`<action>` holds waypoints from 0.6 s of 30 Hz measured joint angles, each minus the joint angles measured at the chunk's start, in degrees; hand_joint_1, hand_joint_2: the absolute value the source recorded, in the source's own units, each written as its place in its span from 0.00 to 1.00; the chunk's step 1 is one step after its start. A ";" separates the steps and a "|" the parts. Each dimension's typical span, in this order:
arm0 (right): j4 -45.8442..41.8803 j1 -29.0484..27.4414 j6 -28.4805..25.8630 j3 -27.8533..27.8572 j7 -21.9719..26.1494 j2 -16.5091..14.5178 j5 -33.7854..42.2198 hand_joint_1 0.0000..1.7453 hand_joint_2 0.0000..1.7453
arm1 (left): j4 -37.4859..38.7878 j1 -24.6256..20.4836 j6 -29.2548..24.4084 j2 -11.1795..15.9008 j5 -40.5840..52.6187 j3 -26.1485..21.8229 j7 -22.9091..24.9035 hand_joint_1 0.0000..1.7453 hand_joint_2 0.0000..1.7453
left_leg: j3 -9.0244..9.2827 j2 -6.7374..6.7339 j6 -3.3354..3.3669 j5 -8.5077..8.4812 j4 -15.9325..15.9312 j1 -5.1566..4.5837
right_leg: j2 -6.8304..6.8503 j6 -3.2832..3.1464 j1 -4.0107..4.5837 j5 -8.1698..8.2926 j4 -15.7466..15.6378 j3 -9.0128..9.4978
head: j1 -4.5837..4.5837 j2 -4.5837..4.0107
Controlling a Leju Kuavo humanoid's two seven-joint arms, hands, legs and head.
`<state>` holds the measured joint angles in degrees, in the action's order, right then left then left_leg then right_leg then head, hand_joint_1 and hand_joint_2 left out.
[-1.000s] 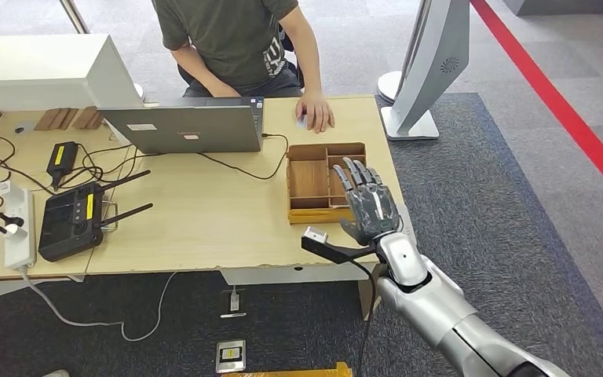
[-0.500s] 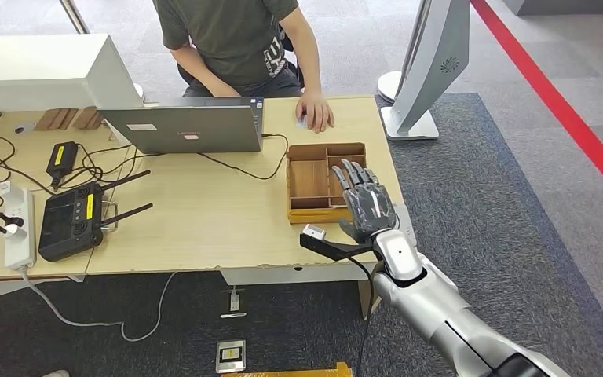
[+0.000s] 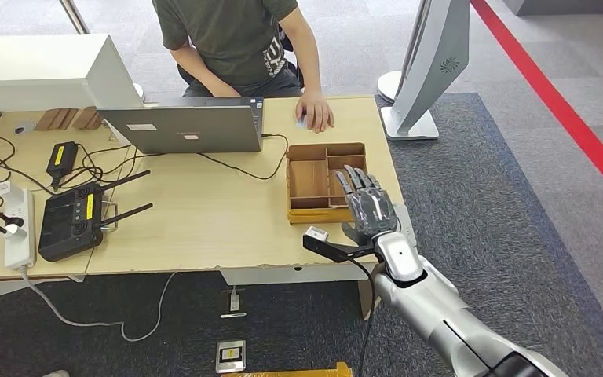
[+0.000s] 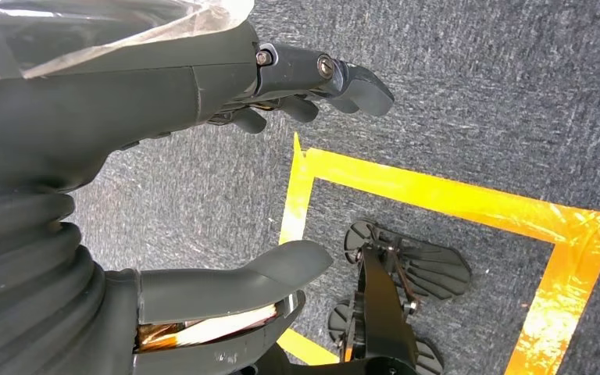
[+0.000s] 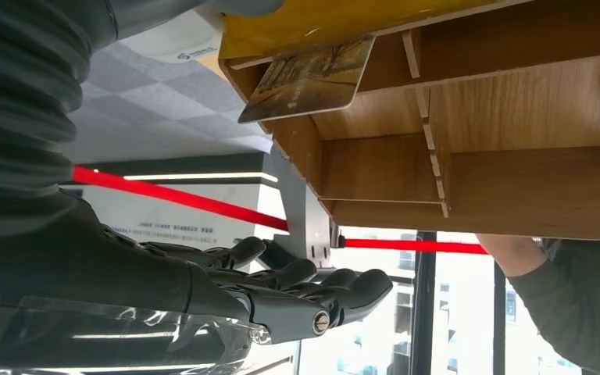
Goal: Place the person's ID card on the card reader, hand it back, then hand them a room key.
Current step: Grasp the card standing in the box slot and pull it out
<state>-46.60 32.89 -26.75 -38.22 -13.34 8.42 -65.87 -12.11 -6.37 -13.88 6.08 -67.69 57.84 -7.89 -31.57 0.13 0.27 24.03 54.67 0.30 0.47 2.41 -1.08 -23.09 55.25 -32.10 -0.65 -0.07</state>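
My right hand (image 3: 369,208) hovers with its fingers stretched out and apart over the near right part of the wooden compartment tray (image 3: 326,147), and it holds nothing. In the right wrist view a patterned card (image 5: 305,74) leans in one compartment of the tray (image 5: 469,180), clear of the dark fingers (image 5: 312,297). A white flat device (image 5: 180,39) lies beside the tray. The person's hand (image 3: 316,110) rests on the table beyond the tray. My left hand (image 4: 164,94) hangs over the carpet, fingers apart and empty.
A grey laptop (image 3: 184,129) stands at the table's middle back, with a black controller (image 3: 71,220), cables and a power strip (image 3: 20,232) to the left. A white stand (image 3: 412,118) rises off the table's far right corner. Yellow tape (image 4: 437,195) marks the floor.
My right hand has sunk slightly and drawn a little back toward the tray's near edge. The person's hand has stayed put.
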 joint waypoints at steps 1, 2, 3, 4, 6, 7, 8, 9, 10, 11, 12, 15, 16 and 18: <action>0.22 0.03 0.00 0.01 0.07 -0.07 0.04 0.00 1.00 | 0.00 0.00 0.00 0.00 0.00 0.00 0.03 0.00 1.00 | 0.00 0.00 0.00 0.00 0.00 0.00 | 0.00 0.00 0.00 0.00 0.00 0.00 | 0.01 0.00; 0.44 0.05 0.01 0.02 0.17 -0.14 0.11 0.00 1.00 | 0.00 0.00 0.00 0.00 -0.01 0.00 0.06 0.00 1.00 | 0.00 0.00 0.00 0.00 0.00 0.00 | 0.00 0.00 0.00 0.00 0.00 0.00 | 0.01 0.00; 0.63 0.07 0.01 0.03 0.27 -0.21 0.22 0.00 1.00 | 0.00 0.00 0.00 0.00 -0.01 0.01 0.09 0.00 1.00 | 0.00 0.00 0.00 0.00 0.00 0.00 | 0.00 0.00 0.00 0.00 0.00 0.00 | 0.00 0.00; 0.80 0.09 0.02 0.04 0.38 -0.27 0.31 0.00 1.00 | 0.00 0.00 -0.01 0.00 -0.01 0.00 0.10 0.00 1.00 | 0.00 0.00 0.00 0.00 0.00 0.00 | 0.00 0.00 0.00 0.00 0.00 0.00 | 0.00 0.00; 1.10 0.11 0.02 0.09 0.46 -0.41 0.41 0.00 1.00 | 0.00 0.00 -0.02 0.00 -0.01 0.01 0.11 0.00 1.00 | 0.00 0.00 0.00 0.00 0.00 0.00 | 0.00 0.00 0.00 0.00 0.00 0.00 | 0.00 0.00; 1.25 0.13 0.02 0.13 0.49 -0.48 0.41 0.00 1.00 | 0.00 0.00 -0.02 0.00 -0.01 0.01 0.11 0.00 1.00 | 0.00 0.00 0.00 0.00 0.00 0.00 | 0.00 0.00 0.00 0.00 0.00 0.00 | 0.00 0.00; 1.39 0.14 0.03 0.16 0.52 -0.55 0.41 0.00 1.00 | 0.00 0.00 -0.02 0.00 -0.01 0.01 0.11 0.00 1.00 | 0.00 0.00 0.00 0.00 0.00 0.00 | 0.00 0.00 0.00 0.00 0.00 0.00 | 0.00 0.00; 1.53 0.14 0.03 0.20 0.58 -0.62 0.41 0.00 1.00 | 0.00 0.00 -0.02 0.00 -0.02 0.01 0.11 0.00 1.00 | 0.00 0.00 0.00 0.00 0.00 0.00 | 0.00 0.00 0.00 0.00 0.00 0.00 | 0.00 0.00; 1.67 0.15 0.04 0.23 0.67 -0.69 0.41 0.00 1.00 | 0.00 0.00 -0.02 0.00 -0.02 0.01 0.11 0.00 1.00 | 0.00 0.00 0.00 0.00 0.00 0.00 | 0.00 0.00 0.00 0.00 0.00 0.00 | 0.00 0.00; 1.81 0.16 0.04 0.27 0.75 -0.77 0.41 0.00 1.00 | 0.00 0.00 -0.02 0.00 -0.03 0.00 0.11 0.00 1.00 | 0.00 0.00 0.00 0.00 0.00 0.00 | 0.00 0.00 0.00 0.00 0.00 0.00 | 0.00 0.00; 1.95 0.17 0.05 0.30 0.82 -0.84 0.41 0.00 1.00 | 0.00 0.00 -0.02 0.00 -0.03 0.00 0.11 0.00 1.00 | 0.00 0.00 0.00 0.00 0.00 0.00 | 0.00 0.00 0.00 0.00 0.00 0.00 | 0.00 0.00; 2.37 0.21 0.17 0.36 0.86 -1.05 0.41 0.00 1.00 | 0.00 0.00 -0.02 0.00 -0.11 0.00 0.11 0.00 1.00 | 0.00 0.00 0.00 0.00 0.00 0.00 | 0.00 0.00 0.00 0.00 0.00 0.00 | 0.00 0.00; 2.52 0.23 0.22 0.36 0.86 -1.11 0.41 0.00 1.00 | 0.00 0.00 -0.02 0.00 -0.15 0.00 0.11 0.00 1.00 | 0.00 0.00 0.00 0.00 0.00 0.00 | 0.00 0.00 0.00 0.00 0.00 0.00 | 0.00 0.00; 2.85 0.29 0.26 0.36 0.87 -1.22 0.42 0.00 1.00 | 0.00 0.00 -0.02 0.00 -0.20 0.00 0.11 0.00 1.00 | 0.00 0.00 0.00 0.00 0.00 0.00 | 0.00 0.00 0.00 0.00 0.00 0.00 | 0.00 0.00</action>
<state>-43.75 33.18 -26.49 -37.86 -12.46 7.20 -65.46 -12.11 -6.37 -13.90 6.08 -67.88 57.84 -7.78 -31.56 0.13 0.27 24.03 54.67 0.30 0.47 2.41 -1.08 -23.09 55.24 -32.10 -0.65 -0.07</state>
